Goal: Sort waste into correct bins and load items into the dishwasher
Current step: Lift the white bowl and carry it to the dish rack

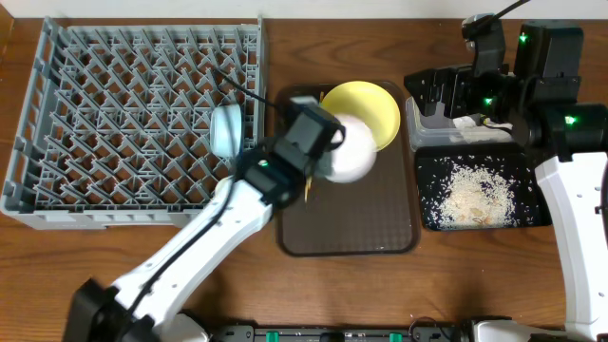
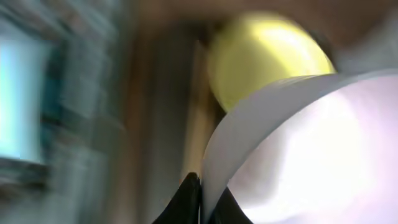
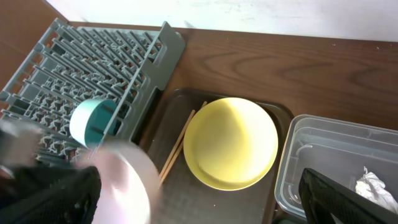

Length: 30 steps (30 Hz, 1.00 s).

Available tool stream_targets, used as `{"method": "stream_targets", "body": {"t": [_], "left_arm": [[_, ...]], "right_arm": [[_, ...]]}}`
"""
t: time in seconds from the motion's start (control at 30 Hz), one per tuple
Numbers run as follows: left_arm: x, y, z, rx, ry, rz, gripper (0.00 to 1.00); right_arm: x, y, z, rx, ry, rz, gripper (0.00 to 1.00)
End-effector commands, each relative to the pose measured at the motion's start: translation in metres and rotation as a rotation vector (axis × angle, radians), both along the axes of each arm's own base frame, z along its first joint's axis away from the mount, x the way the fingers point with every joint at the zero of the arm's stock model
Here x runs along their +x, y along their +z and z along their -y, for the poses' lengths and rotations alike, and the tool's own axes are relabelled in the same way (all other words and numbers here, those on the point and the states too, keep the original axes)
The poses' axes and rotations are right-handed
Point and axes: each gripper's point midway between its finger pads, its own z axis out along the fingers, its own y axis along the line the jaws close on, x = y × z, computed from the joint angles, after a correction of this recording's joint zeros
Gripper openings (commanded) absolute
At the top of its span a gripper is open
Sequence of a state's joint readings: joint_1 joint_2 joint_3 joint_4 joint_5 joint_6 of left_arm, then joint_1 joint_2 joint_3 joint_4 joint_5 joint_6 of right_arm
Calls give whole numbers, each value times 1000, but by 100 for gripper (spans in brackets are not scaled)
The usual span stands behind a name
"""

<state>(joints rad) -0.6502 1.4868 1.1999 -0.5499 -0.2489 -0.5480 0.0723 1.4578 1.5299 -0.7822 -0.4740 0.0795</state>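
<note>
Pinching the white bowl (image 1: 353,150) by its rim with the left gripper (image 2: 200,202), over the brown serving tray (image 1: 380,223) and just beside the yellow plate (image 1: 372,104) — wrist view blurred. Holding the right gripper (image 1: 445,95) spread wide above the clear tub (image 3: 298,162), crumpled tissue (image 3: 373,186) inside. Beside the plate, wooden chopsticks (image 3: 177,146); at the grey dish rack's (image 1: 114,114) near-tray edge, the light blue bowl (image 1: 225,130); on the black tray (image 1: 423,163), rice scraps (image 1: 470,199).

Motion-blurred, glare-washed white bowl (image 2: 298,149)
</note>
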Motion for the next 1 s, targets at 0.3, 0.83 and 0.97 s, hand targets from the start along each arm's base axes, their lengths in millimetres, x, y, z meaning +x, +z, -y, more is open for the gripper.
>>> {"method": "stream_targets", "body": {"t": [0.3,0.83,0.97], "left_arm": [[84,117,-128,571,367,515,8],[157,100,-195,1053,421,506,7],[167,74,-208,1085,424,462,8]], "right_arm": [[1,4,2,7,-10,4,99],[1,4,2,7,-10,4,99],[1,4,2,7,-10,4,99]]}}
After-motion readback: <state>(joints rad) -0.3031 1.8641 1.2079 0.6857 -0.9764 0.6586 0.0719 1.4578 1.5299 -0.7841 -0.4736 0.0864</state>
